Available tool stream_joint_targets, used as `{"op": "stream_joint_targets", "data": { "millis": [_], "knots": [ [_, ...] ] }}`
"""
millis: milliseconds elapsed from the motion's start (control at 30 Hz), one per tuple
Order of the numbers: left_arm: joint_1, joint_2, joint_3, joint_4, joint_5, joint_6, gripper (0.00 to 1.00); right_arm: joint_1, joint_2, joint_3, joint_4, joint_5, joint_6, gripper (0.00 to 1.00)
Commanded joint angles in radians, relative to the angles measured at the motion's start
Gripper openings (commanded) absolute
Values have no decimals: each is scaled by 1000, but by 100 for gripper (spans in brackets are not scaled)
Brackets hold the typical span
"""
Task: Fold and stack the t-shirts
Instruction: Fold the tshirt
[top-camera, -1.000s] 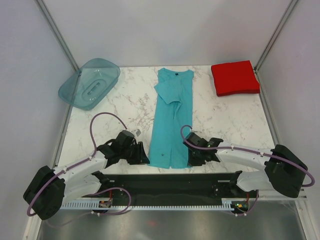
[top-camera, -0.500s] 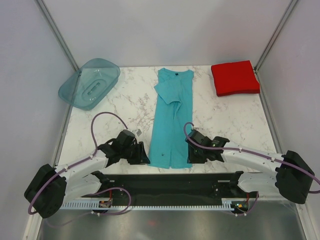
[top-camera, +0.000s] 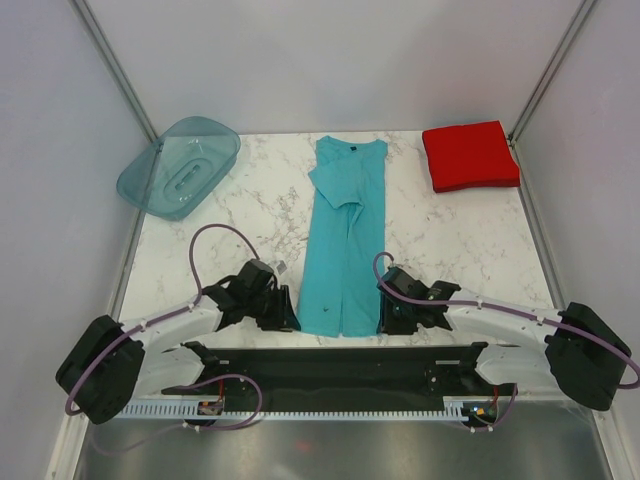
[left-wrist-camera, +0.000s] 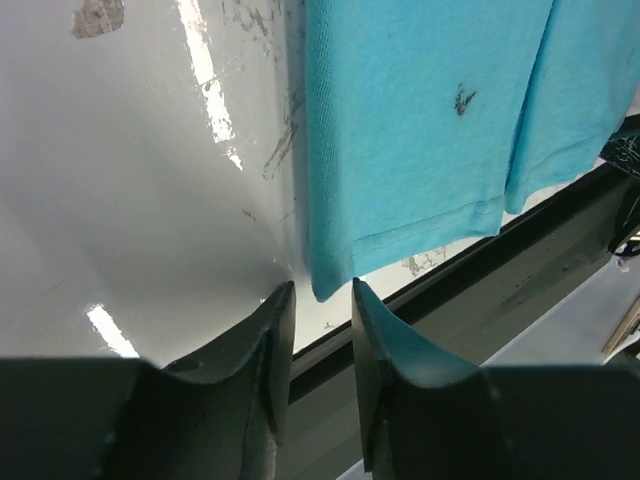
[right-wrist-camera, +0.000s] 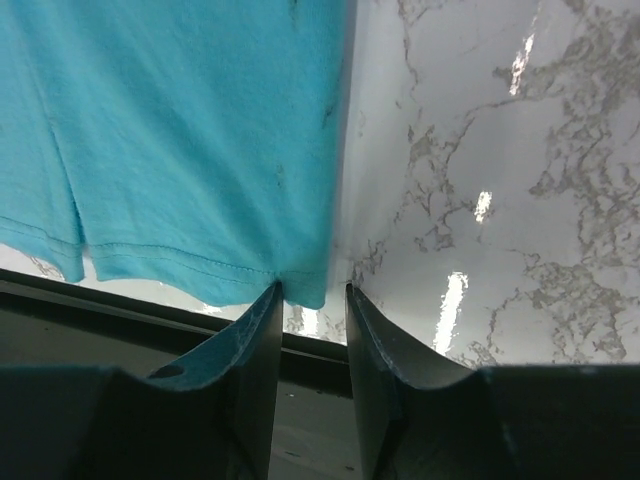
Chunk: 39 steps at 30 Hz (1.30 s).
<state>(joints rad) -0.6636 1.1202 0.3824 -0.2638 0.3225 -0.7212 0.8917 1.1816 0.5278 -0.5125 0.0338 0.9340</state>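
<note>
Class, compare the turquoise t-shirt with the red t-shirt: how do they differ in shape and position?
The turquoise t-shirt is a long narrow strip, sleeve showing; the red t-shirt is a compact folded square. The turquoise one spans the table centrally, far edge to near edge; the red one sits in the far right corner. Both are plain and lie flat on the marble.

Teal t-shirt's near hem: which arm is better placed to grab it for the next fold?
Right, marginally: the right gripper, open, straddles the teal t-shirt's hem corner more deeply. The left gripper, also open, sits at the other corner, barely around it.
</note>
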Motion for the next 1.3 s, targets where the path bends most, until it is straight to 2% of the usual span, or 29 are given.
{"op": "stream_joint_targets", "data": {
  "millis": [0,133,267,333,367,400,967,1267],
  "knots": [
    [-5,23,3,55,41,32,35,-5,-7,-34,40,-5,22,38],
    [-5,10,-8,69,52,22,22,-5,-36,-40,39,-5,28,29],
    [-7,-5,-8,71,59,5,3,-5,-57,-38,34,-6,28,14],
    [-8,-13,-10,71,67,-1,2,-4,-65,-35,25,-9,26,8],
    [-10,-19,-8,72,67,-6,2,-4,-68,-34,22,-9,26,1],
    [-11,-22,-8,72,69,-10,2,-4,-79,-31,17,-11,25,0],
    [-45,-30,-43,126,75,-96,2,-4,-154,-48,-8,12,28,0],
    [-44,88,78,129,53,-87,2,-5,-36,58,-9,64,-34,0]
  ]
}}
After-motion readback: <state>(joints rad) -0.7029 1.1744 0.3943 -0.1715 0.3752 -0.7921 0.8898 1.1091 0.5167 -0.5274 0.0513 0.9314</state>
